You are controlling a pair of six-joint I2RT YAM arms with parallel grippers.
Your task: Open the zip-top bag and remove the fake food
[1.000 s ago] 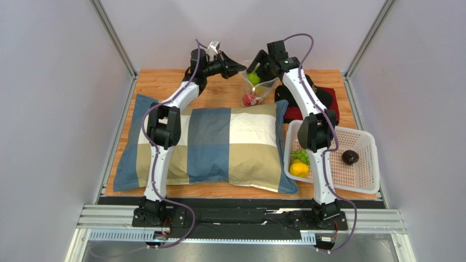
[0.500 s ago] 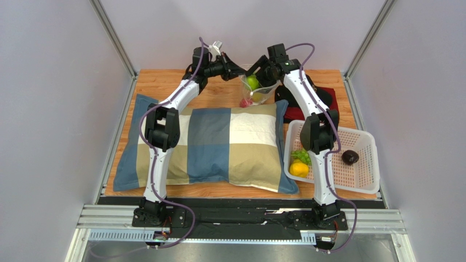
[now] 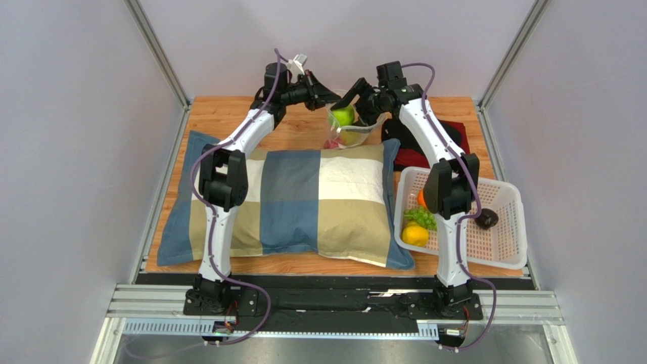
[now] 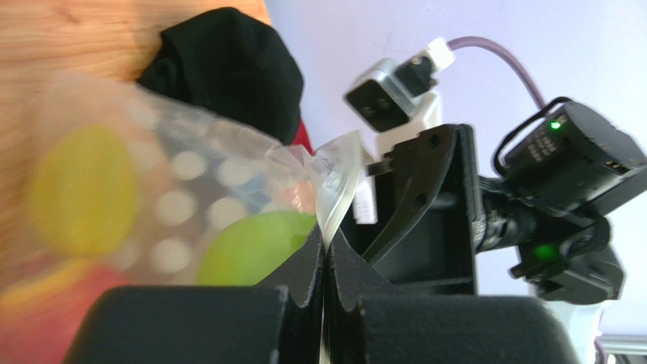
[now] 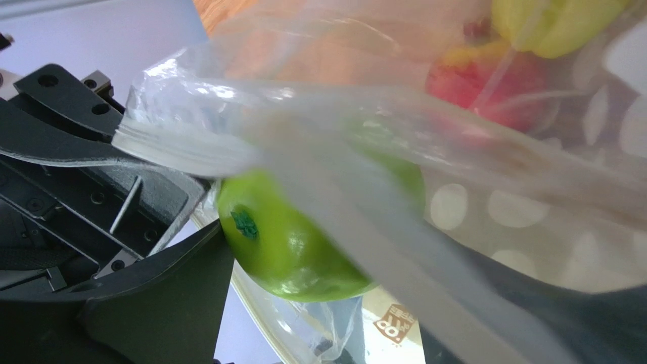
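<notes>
The zip-top bag (image 3: 348, 136), clear with white dots, hangs tilted above the pillow's far edge. My left gripper (image 3: 328, 97) is shut on its rim; in the left wrist view the plastic lip (image 4: 334, 182) is pinched between the jaws of that gripper (image 4: 325, 244). My right gripper (image 3: 351, 106) reaches into the bag's mouth, its jaws closed on a green fruit (image 3: 343, 115) of the fake food. In the right wrist view that green fruit (image 5: 296, 243) sits between the jaws, bag film draped over it. A red piece (image 5: 486, 76) and a yellow piece (image 4: 83, 189) lie deeper in the bag.
A checked pillow (image 3: 288, 197) fills the middle of the wooden table. A white basket (image 3: 510, 191) at the right holds a lemon (image 3: 415, 235), a green piece (image 3: 418, 218), an orange (image 3: 421, 199) and a dark fruit (image 3: 486, 218). Black and red cloth (image 3: 448, 144) lies behind it.
The bag still hangs tilted. The right gripper has moved with the green fruit, still at the bag's mouth. The right forearm moved, uncovering the orange in the basket.
</notes>
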